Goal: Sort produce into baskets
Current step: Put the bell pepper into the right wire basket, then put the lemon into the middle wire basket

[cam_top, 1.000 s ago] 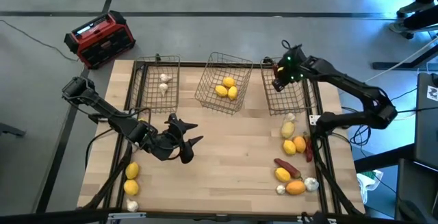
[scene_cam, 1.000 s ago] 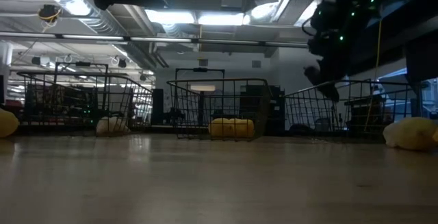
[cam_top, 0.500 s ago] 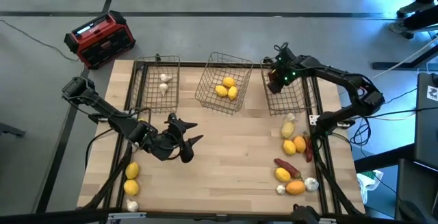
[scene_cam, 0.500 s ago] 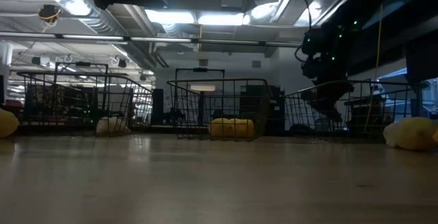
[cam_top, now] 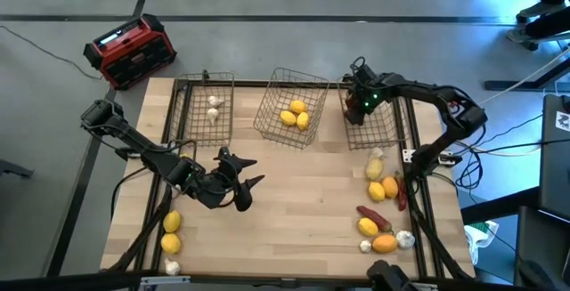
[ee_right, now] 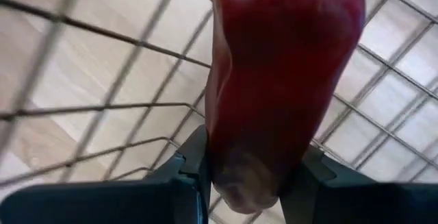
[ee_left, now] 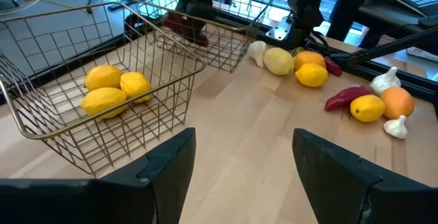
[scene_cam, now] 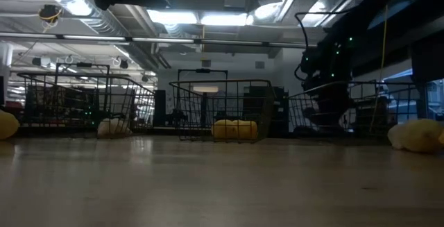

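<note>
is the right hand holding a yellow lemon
No, the right hand grips a dark red piece between its fingers, over the mesh of a wire basket.

Three dark wire baskets stand in a row. The middle basket [cam_top: 289,109], tilted, holds three yellow lemons [cam_top: 295,115]. Left of it, the left basket [cam_top: 205,109] holds two white bulbs [cam_top: 214,107]. Right of it, a dark red pepper [ee_right: 280,80] hangs inside the right basket [cam_top: 372,124], clamped.
</note>
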`<state>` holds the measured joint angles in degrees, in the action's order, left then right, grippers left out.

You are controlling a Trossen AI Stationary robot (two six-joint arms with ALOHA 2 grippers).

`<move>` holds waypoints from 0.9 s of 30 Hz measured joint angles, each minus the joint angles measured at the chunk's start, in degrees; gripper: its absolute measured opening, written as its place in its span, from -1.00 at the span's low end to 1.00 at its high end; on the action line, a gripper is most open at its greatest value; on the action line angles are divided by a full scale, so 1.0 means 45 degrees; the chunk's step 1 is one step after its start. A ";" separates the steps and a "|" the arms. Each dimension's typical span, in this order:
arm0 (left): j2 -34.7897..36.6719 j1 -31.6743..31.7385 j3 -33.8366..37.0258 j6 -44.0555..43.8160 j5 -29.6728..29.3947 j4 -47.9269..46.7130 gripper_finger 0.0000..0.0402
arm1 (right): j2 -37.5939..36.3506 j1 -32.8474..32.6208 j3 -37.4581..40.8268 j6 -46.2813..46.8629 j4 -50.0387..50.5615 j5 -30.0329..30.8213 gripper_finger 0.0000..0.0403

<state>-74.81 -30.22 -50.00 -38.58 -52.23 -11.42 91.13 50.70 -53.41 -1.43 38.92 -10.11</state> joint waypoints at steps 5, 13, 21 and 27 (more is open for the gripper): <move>0.0000 0.0000 0.0000 -0.0005 -0.0098 0.0000 0.20 | 0.0107 -0.0005 0.0005 -0.0098 -0.0055 0.0329 -0.44; 0.0000 0.0000 0.0000 -0.0001 -0.0175 0.0000 0.20 | 0.0103 -0.0010 0.0005 -0.0108 -0.0039 0.1122 -0.44; 0.0000 0.0000 0.0000 -0.0001 -0.0175 0.0000 0.20 | 0.0103 -0.0010 0.0005 -0.0146 0.0000 0.1637 -0.11; 0.0000 0.0000 0.0000 -0.0001 -0.0175 0.0000 0.20 | 0.0068 -0.0010 -0.0003 -0.0451 0.0052 0.2016 0.08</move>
<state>-74.81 -30.22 -50.00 -38.59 -53.01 -11.42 91.44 50.65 -53.42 -3.46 39.15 -1.04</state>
